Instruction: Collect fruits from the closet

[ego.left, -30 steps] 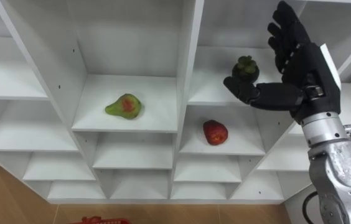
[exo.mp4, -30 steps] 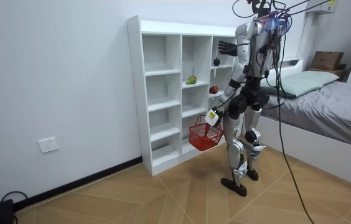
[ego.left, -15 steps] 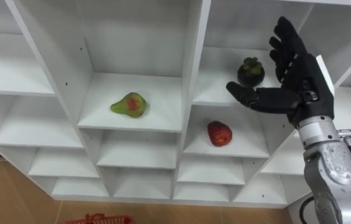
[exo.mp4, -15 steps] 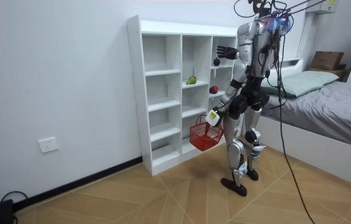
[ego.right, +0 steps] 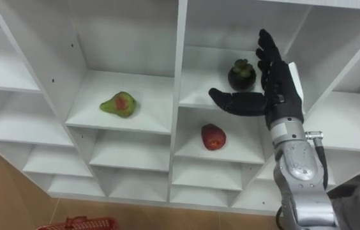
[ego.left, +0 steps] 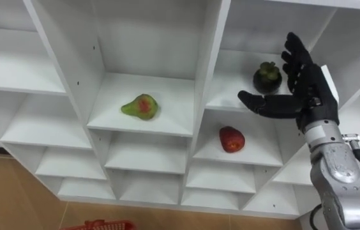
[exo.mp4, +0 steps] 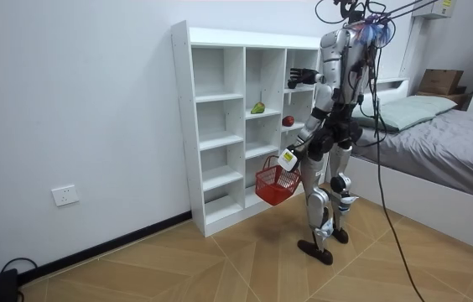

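Note:
A dark mangosteen sits in an upper shelf compartment of the white closet. My right hand is open around it: straight fingers just to its right, thumb stretched out below and in front, not clearly touching. A red fruit lies one compartment lower. To the left, a green pear with a red patch rests on its own shelf. In the room view my left hand hangs low, with the red basket hanging from it.
The closet's upright dividers and shelf boards frame each compartment closely. The basket's rim shows at the bottom edge over the wooden floor. A bed stands behind me at the room view's right.
My right hand has reached further into the compartment, closing in on the mangosteen. The eye view itself has shifted, so the shelves sit further right in the picture.

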Motion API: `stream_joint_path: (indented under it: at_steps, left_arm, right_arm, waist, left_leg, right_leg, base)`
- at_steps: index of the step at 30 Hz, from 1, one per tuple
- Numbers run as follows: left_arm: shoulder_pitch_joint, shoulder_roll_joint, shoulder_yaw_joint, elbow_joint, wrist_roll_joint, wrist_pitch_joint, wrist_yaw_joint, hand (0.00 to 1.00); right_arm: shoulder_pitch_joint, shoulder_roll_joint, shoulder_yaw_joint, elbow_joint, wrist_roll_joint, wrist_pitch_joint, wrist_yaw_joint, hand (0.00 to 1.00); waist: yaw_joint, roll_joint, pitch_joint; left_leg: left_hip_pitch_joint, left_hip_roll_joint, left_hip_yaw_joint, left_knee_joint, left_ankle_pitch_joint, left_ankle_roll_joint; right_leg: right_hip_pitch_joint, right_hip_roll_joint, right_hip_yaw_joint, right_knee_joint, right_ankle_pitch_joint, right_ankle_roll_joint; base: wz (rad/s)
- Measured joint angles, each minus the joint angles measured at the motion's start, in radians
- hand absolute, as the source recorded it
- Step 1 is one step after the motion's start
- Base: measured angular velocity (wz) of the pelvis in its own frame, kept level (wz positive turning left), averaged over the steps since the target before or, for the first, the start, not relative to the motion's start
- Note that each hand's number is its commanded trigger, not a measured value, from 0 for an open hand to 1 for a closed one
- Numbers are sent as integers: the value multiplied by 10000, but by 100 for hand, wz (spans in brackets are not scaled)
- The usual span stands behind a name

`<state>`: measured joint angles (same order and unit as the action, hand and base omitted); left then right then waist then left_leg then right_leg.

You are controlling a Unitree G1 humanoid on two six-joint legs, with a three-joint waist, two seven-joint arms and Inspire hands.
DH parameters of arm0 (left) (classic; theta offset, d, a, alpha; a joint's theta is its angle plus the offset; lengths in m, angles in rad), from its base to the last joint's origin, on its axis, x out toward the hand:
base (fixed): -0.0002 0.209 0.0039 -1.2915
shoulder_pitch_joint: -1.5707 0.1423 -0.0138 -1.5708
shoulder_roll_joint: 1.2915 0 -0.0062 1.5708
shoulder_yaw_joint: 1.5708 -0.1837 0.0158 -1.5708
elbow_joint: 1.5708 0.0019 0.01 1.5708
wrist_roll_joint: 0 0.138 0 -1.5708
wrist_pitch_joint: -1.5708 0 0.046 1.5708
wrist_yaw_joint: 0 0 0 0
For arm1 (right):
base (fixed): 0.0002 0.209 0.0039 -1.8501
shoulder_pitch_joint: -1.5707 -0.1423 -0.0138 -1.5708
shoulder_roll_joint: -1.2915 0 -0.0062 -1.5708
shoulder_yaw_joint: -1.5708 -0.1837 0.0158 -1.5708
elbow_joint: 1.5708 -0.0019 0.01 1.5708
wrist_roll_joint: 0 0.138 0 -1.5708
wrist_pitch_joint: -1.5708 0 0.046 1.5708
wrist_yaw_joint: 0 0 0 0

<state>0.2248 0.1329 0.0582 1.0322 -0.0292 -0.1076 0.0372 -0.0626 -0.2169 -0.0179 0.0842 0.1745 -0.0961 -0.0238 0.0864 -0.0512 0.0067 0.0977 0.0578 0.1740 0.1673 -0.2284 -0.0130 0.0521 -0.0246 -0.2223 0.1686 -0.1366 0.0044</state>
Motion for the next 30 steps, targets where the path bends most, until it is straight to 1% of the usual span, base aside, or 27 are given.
stream_joint_path:
  at_steps: [3, 6, 9, 13, 16, 19, 22, 24, 27, 30]
  left_arm:
    - [2, 0, 30, 0, 4, 31, 13, 100]
    - [14, 0, 85, -2, 3, 164, 13, 100]
    - [30, 1, 98, -2, 0, 222, 41, 100]
    - [-6, 2, 99, -44, 0, 312, 48, 100]
    - [-12, 3, 97, -54, -1, 362, 151, 100]
    - [-11, 8, 99, -57, 0, 397, 153, 100]
    - [-43, 5, 178, -59, 1, 519, 100, 100]
    - [-51, 9, 178, -59, 0, 613, 97, 100]
    - [-116, 25, 178, -59, -2, 648, 105, 100]
    - [-153, 24, 176, -59, -3, 655, 105, 100]
  right_arm:
    - [-1, -7, 0, 0, 0, 0, -36, 0]
    - [-34, -47, 0, 0, 1, 1, -86, 0]
    - [-268, -70, -3, 127, 41, 10, -86, 0]
    - [-587, -225, -16, 380, 26, 17, -95, 0]
    - [-619, -227, -12, 808, -196, 19, -81, 0]
    - [-619, -227, -8, 1041, -298, 97, -71, 0]
    - [-620, -228, -10, 1095, -628, 102, -72, 0]
    - [-623, -230, -10, 1162, -708, 102, -78, 0]
    - [-632, -230, -15, 1471, -706, 136, -84, 0]
    - [-634, -231, -23, 1527, -707, 141, -86, 0]
  waist:
    - [10, -14, 2]
    - [11, -30, 0]
    - [-3, -34, 2]
    - [-35, -52, -4]
    - [-29, -78, -17]
    - [-10, -76, -5]
    - [-19, -83, -9]
    - [-18, -112, 2]
    - [-24, -177, 13]
    - [-27, -181, 17]
  left_leg:
    - [-15, -16, -49, 0, 8, 13]
    - [-26, -22, -107, -1, 11, 18]
    - [-40, -23, -135, 0, 12, 18]
    - [-80, -26, -202, 5, 14, 19]
    - [-75, -27, -224, 22, 16, 19]
    - [-87, -38, -225, 21, 20, 25]
    - [-90, -35, -228, 21, 22, 25]
    - [-90, -38, -239, 21, 34, 28]
    - [-77, -57, -256, 15, 55, 37]
    - [-52, -85, -250, 14, 68, 57]
  right_leg:
    - [6, -16, -31, 1, -3, 5]
    - [19, -24, -68, 3, -6, 9]
    - [22, -24, -93, 2, -7, 11]
    - [22, -31, -151, -1, -9, 14]
    - [36, -28, -153, -1, -10, 16]
    - [25, -40, -155, -2, -13, 19]
    - [19, -40, -162, -5, -18, 28]
    - [24, -53, -207, -8, -18, 29]
    - [27, -74, -238, -16, -21, 33]
    - [31, -99, -226, -23, -23, 37]
  base:
    - [3]
    - [4]
    - [0]
    - [5]
    - [1]
    - [0]
    - [0]
    - [0]
    - [1]
    - [0]
